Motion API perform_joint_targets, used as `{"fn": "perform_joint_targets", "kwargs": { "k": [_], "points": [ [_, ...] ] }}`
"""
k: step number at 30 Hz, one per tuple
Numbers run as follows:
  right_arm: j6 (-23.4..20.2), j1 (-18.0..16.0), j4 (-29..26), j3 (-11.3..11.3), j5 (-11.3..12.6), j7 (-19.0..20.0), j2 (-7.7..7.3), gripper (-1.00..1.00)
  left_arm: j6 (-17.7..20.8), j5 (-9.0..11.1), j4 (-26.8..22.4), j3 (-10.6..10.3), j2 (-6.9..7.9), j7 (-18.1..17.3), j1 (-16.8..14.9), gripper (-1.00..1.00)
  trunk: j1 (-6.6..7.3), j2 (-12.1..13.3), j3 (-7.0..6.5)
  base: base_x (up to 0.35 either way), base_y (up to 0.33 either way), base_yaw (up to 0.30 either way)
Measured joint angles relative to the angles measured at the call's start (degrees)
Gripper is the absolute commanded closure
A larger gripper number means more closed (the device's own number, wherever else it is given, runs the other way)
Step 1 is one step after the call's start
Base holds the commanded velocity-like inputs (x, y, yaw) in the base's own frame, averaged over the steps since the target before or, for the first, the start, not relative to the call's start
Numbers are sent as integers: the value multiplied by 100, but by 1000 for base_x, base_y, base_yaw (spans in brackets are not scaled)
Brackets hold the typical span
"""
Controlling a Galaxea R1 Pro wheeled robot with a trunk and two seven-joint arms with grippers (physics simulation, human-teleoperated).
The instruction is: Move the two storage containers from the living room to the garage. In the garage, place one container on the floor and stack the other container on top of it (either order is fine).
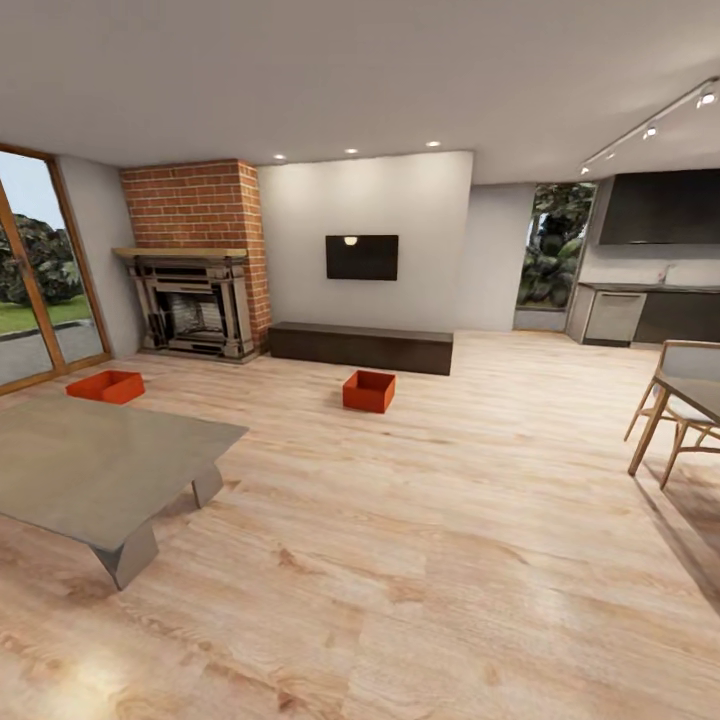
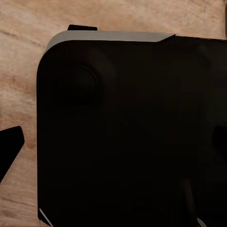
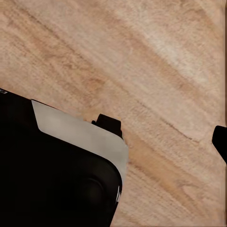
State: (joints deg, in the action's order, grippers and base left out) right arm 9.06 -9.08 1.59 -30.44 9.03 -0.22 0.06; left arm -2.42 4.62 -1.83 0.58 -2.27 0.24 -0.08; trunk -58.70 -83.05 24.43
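Room: living room, light wood-plank floor (image 1: 420,560) running from near to far.
Left container (image 1: 105,385): orange-red bin on the planks at far left, just beyond the far edge of the grey low table (image 1: 95,465), near the glass doors (image 1: 40,270).
Centre container (image 1: 369,390): second orange-red bin, upright on the floor mid-room, just in front of the low dark console (image 1: 360,347); well apart from the first.
Far wall: black TV (image 1: 361,257) mounted above the console; red brick fireplace (image 1: 196,260) to its left.
Right side: wooden chair and table edge (image 1: 680,410) near; dark kitchen counter (image 1: 650,310) farther back.
Left wrist view: large black rounded body (image 2: 127,132) with a pale grey rim, wood floor behind it; possibly the robot's own base, too dark to say.
Right wrist view: similar black body (image 3: 52,175) with a grey edge, over diagonal floor planks.
Left gripper: spread or pressed together, cannot tell.
Right gripper: likewise cannot tell.
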Motion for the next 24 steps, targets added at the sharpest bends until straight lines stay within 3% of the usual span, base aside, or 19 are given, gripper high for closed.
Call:
{"fn": "perform_joint_targets", "kwargs": {
  "k": [24],
  "points": [
    [0,0,0,0,-1,-17,-7,-100,-4,0,0,-1,0,0,0,-100,0,0,0,323,0,0]
  ]
}}
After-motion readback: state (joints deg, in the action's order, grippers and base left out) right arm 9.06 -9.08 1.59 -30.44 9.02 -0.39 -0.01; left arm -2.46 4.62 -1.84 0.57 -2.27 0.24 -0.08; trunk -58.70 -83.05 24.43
